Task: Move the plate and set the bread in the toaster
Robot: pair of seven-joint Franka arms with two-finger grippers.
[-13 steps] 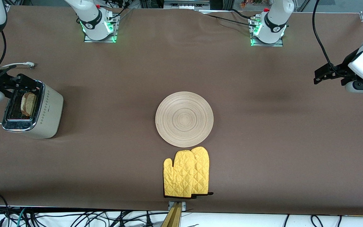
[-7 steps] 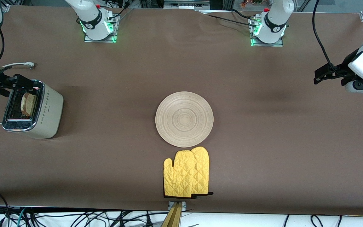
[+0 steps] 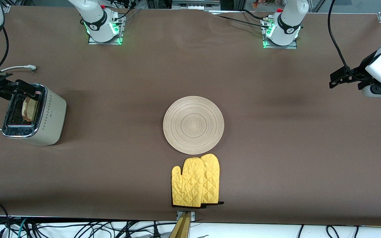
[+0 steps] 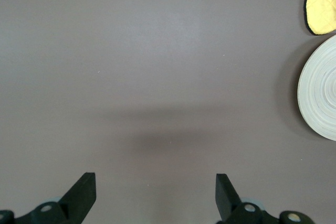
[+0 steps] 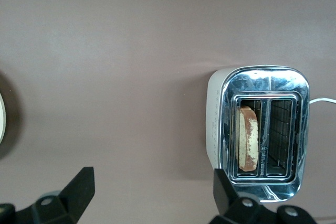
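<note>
1. One slice of white bread with a brown crust stands on edge in a slot of the cream two-slot toaster with the chrome top [image 3: 50, 119]; in the right wrist view the bread [image 5: 247, 138] sits in the slot nearer the toaster's [image 5: 262, 80] patterned side, and the second slot is empty.
2. The toaster is at the right arm's end of the brown table [image 3: 276, 148], with its white cord [image 3: 15, 68] trailing toward the robots' bases.
3. The round, light beige wooden plate with ring grooves [image 3: 193, 125] lies flat mid-table, bare, well apart from the toaster.
4. A pair of yellow quilted oven mitts [image 3: 196, 181] lies just beside the plate, nearer to the front camera, the fingertips about touching its rim.
5. The right gripper [image 3: 12, 88] hovers over the toaster's end nearest the bases, its fingers [image 5: 79, 184] spread wide and holding nothing.
6. The left gripper [image 3: 337, 79] waits over bare table at the left arm's end, its fingers [image 4: 84, 192] wide apart and empty.
7. Judged from this, the bread step looks done and the plate seems placed; little or nothing is left.
</note>
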